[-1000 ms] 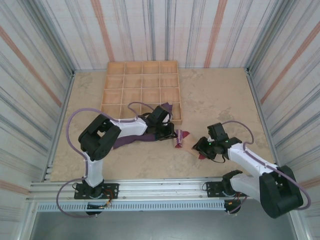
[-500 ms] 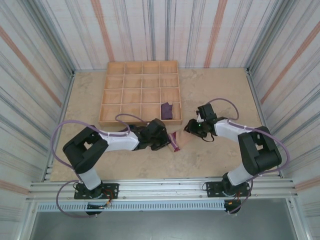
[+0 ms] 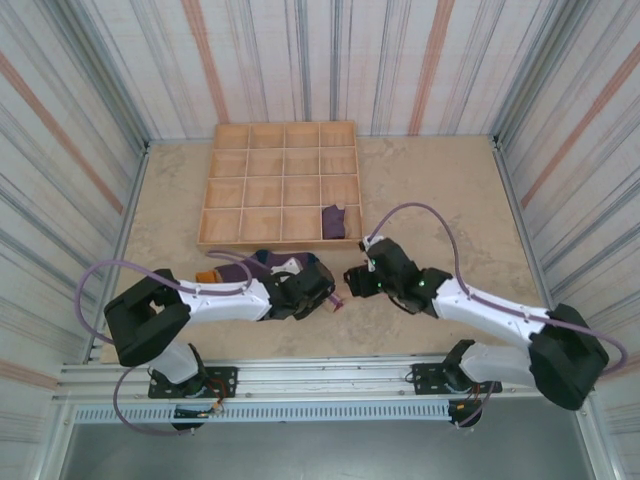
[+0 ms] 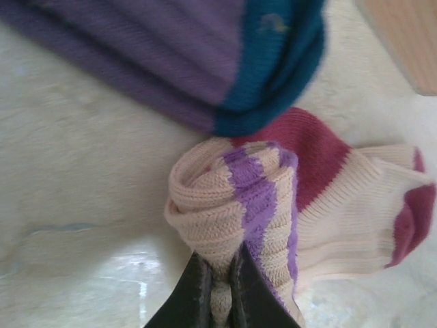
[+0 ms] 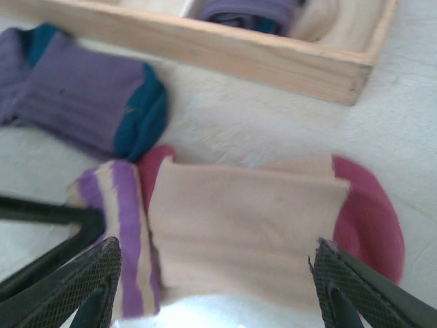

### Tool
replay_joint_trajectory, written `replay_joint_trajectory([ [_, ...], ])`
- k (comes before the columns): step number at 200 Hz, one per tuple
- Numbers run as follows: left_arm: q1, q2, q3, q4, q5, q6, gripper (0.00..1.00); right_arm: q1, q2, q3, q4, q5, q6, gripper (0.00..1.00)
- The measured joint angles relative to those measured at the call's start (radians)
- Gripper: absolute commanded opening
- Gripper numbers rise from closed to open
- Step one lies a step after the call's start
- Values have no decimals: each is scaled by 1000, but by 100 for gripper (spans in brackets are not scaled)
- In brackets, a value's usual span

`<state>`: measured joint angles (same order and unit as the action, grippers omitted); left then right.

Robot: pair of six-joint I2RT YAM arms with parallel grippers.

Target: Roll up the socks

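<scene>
Socks lie on the beige mottled tabletop [image 3: 440,190], just in front of a shallow wooden tray [image 3: 230,243] divided into 16 square compartments.

Tan sock [image 4: 328,212]: soft ribbed knit, red toe and heel, cuff banded in purple. The cuff end is rolled into a fat, rounded coil. The rest lies flat and folded, with its red end pointing away from the coil.

Left gripper [image 4: 220,260]: 2 smooth dark fingers nearly together, pinching the base of the striped coil, with knit bulging on either side of them.

Right gripper [image 5: 213,249]: fingers spread wide, with black cross-hatched pads [image 5: 89,273]. 1 finger stands over the striped coil and 1 over the flat part near the red end. I cannot tell whether the pads touch the fabric.

Purple sock [image 5: 75,96]: thicker rib, teal toe, orange cuff visible from above. It lies flat between the tan sock and the tray's front wall, its toe touching or just beside the coil.

Dark purple rolled sock [image 3: 333,220]: a compact bundle in the near right corner compartment of the tray.

From above, both arms reach inward and the grippers meet over the tan sock near the table's centre front.
</scene>
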<state>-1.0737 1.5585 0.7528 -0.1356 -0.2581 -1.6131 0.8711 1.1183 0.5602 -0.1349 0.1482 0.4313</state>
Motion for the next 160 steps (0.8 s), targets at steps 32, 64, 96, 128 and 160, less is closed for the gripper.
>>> replay_joint_trajectory([
  [32, -8, -21, -28, 9, -24, -78, 0, 214, -64, -110, 54, 166, -27, 75],
  [64, -8, -45, -35, 4, -32, -106, 0, 368, -14, -153, 136, 312, -91, 70],
  [96, -8, -78, -41, -22, -29, -109, 0, 481, 93, -152, 251, 432, -181, 68],
  [128, -8, -85, -47, -27, -23, -109, 0, 543, 201, -136, 319, 515, -281, 68],
  [160, -7, -85, -51, -28, -9, -109, 0, 563, 290, -106, 399, 560, -365, 68],
])
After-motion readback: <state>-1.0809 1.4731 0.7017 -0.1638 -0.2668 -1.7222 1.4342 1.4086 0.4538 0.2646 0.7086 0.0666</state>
